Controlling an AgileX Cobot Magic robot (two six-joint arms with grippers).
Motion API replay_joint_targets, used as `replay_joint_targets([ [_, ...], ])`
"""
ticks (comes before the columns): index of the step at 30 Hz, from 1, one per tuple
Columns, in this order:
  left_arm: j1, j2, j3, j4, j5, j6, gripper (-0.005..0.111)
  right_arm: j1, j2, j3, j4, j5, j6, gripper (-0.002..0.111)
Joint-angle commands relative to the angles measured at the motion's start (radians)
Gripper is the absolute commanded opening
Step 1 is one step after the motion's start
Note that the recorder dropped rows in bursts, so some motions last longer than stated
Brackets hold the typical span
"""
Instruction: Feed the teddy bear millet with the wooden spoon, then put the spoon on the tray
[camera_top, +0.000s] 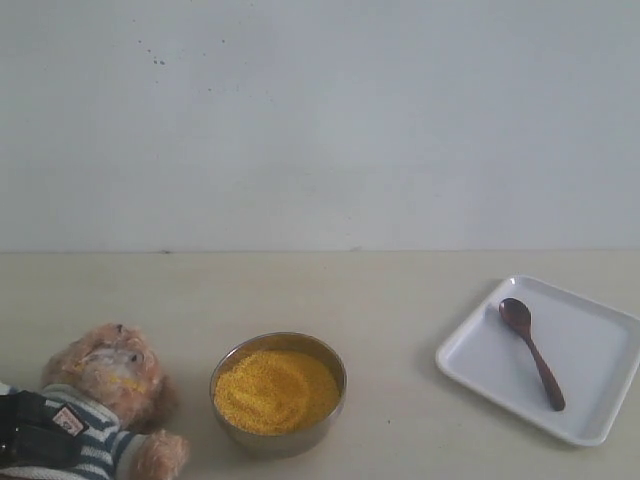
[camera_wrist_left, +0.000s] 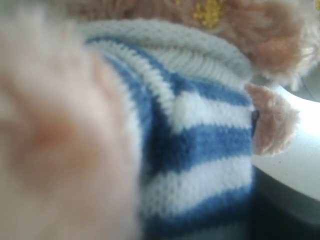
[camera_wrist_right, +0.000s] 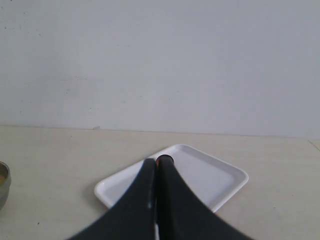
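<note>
The teddy bear (camera_top: 110, 370) sits at the front left, with yellow grains on its snout. My left gripper (camera_top: 28, 440) is clamped on its striped torso; the left wrist view is filled with the striped shirt (camera_wrist_left: 200, 130). The millet (camera_top: 275, 390) is heaped in a steel bowl (camera_top: 280, 338) just right of the bear. On the white tray (camera_top: 600, 340) at the right lies the wooden spoon (camera_top: 535, 355), free of any grip. My right gripper (camera_wrist_right: 156, 162) is shut and empty back in front of the tray (camera_wrist_right: 215, 175), with the spoon's bowl (camera_wrist_right: 165, 159) peeking out past its tips.
A plain white wall stands behind the beige table. The steel bowl's edge (camera_wrist_right: 4, 182) shows at the side of the right wrist view. Bare tabletop lies between bowl and tray.
</note>
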Motion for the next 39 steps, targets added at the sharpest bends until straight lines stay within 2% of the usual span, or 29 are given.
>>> replay_joint_targets([
  [1, 0.004, 0.000, -0.005, -0.013, -0.013, 0.011, 0.058, -0.004, -0.006, 0.000, 0.001, -0.004, -0.001, 0.000],
  [4, 0.004, 0.000, -0.005, -0.013, -0.029, 0.011, 0.064, -0.004, -0.006, 0.000, 0.001, -0.004, -0.001, 0.000],
  [8, 0.004, 0.000, -0.005, -0.013, -0.047, -0.001, 0.083, -0.004, -0.006, 0.000, 0.001, -0.004, -0.001, 0.000],
  [10, 0.004, 0.000, -0.005, -0.015, -0.047, -0.001, 0.088, -0.004, -0.006, 0.000, 0.001, -0.004, -0.001, 0.000],
  [21, 0.011, -0.016, -0.005, -0.019, -0.027, -0.007, 0.087, -0.004, -0.006, 0.000, 0.001, -0.004, -0.001, 0.000],
  [28, 0.098, -0.081, -0.005, 0.045, -0.072, -0.058, 0.087, -0.004, -0.006, 0.000, 0.008, 0.004, -0.001, 0.000],
  [34, 0.102, -0.098, -0.005, 0.097, -0.052, -0.124, 0.087, -0.004, -0.006, 0.000, 0.008, 0.002, -0.001, 0.000],
  [39, 0.138, -0.233, -0.005, 0.152, -0.098, -0.241, 0.087, -0.004, -0.006, 0.000, 0.008, 0.002, -0.001, 0.000],
])
